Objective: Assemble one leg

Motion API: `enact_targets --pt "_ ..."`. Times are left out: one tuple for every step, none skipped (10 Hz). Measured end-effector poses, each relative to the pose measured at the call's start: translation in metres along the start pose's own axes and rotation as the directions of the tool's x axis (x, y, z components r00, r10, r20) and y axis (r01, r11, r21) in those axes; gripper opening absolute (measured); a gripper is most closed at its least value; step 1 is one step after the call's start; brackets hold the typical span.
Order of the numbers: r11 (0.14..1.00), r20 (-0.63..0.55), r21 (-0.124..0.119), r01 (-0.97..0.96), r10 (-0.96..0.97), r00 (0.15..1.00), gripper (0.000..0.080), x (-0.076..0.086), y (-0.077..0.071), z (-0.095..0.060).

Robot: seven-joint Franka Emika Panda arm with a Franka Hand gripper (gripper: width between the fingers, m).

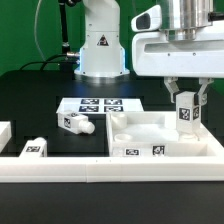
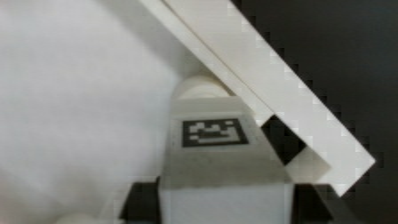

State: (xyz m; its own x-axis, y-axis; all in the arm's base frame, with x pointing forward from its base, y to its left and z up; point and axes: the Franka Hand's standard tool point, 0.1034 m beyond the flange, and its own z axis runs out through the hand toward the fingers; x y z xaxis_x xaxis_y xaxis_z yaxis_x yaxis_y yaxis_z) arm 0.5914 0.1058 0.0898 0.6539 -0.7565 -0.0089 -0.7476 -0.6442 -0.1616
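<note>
My gripper point(image 1: 186, 108) is shut on a white leg point(image 1: 186, 113) with a black-and-white tag and holds it upright at the near right corner of the large white tray-shaped panel point(image 1: 140, 124). In the wrist view the leg point(image 2: 217, 140) stands between my dark fingers point(image 2: 151, 200), close against the panel's raised rim point(image 2: 267, 90). Whether its lower end touches the panel floor is hidden. Another leg point(image 1: 74, 124) lies on its side on the black table at the exterior view's left of the panel.
The marker board point(image 1: 97, 104) lies flat behind the panel. A further leg point(image 1: 34, 148) sits at the front left beside a long white rail point(image 1: 110, 168) along the front edge. A white block point(image 1: 4, 131) shows at the left edge. The robot base point(image 1: 100, 45) stands behind.
</note>
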Motion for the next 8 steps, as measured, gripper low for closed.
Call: enact_targets --pt "0.998 0.005 0.004 -0.061 0.061 0.998 0.0289 -0.001 0.000 0.000" --pt "0.991 0.009 0.006 -0.131 0.131 0.991 0.0289 -0.001 -0.001 0.000" --pt "0.983 0.013 0.008 -0.183 0.183 0.983 0.0289 -0.001 -0.001 0.000" --pt "0.962 0.018 0.012 -0.273 0.273 0.962 0.0289 -0.003 -0.002 0.001" --pt "0.916 0.029 0.021 -0.401 0.400 0.916 0.0289 -0.007 -0.006 0.002" --pt "0.886 0.037 0.030 -0.463 0.462 0.886 0.0289 -0.007 -0.008 0.003" --pt "0.860 0.046 0.038 -0.509 0.507 0.861 0.0289 -0.004 -0.010 0.003" --pt "0.805 0.062 0.040 -0.592 0.589 0.806 0.0289 -0.001 -0.011 0.004"
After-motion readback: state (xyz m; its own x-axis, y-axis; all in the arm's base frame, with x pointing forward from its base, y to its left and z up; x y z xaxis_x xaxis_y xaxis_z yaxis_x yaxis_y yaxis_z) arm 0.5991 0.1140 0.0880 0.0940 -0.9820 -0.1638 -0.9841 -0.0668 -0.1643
